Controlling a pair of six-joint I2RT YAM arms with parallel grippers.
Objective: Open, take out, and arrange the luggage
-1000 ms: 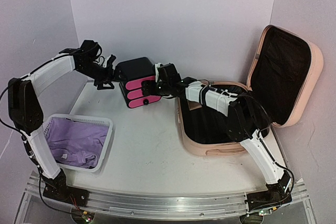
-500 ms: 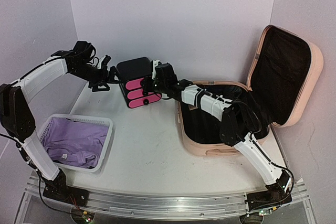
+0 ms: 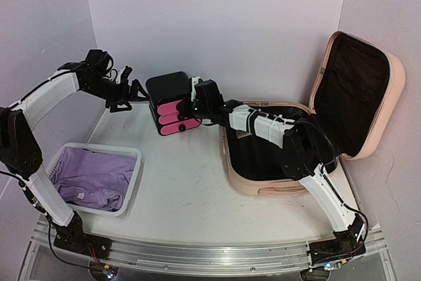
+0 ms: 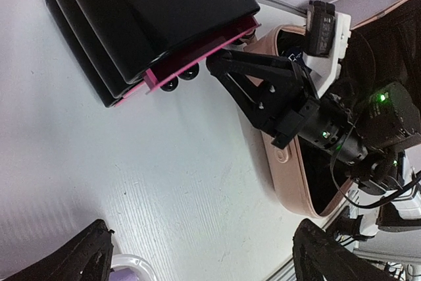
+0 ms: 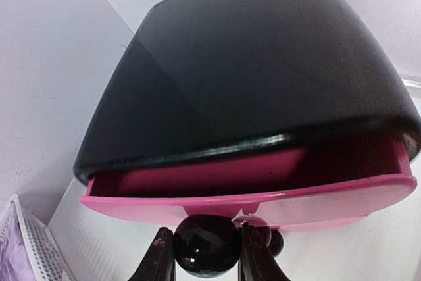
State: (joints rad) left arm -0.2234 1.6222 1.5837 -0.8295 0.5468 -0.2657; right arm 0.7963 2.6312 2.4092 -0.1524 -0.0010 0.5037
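The luggage, a large peach-pink suitcase (image 3: 263, 185), lies open at the right with its black-lined lid (image 3: 388, 97) standing up. Its rim also shows in the left wrist view (image 4: 286, 162). A small black-and-pink drawer box (image 3: 172, 103) stands at the back centre. My right gripper (image 3: 194, 104) reaches out from over the suitcase to the box front. In the right wrist view the right gripper (image 5: 205, 236) is shut on the black knob (image 5: 204, 253) of the top drawer (image 5: 263, 199), which stands a little open. My left gripper (image 3: 128, 91) is open and empty, left of the box.
A white mesh basket (image 3: 135, 162) holding lilac cloth (image 3: 92, 176) sits at the near left. The back wall is close behind the drawer box. The right arm lies across the open suitcase. Bare white table (image 3: 184, 182) lies between basket and suitcase.
My left gripper has drawn back to the left, away from the drawer box. The right gripper has stayed on the drawer front, and the box has not shifted.
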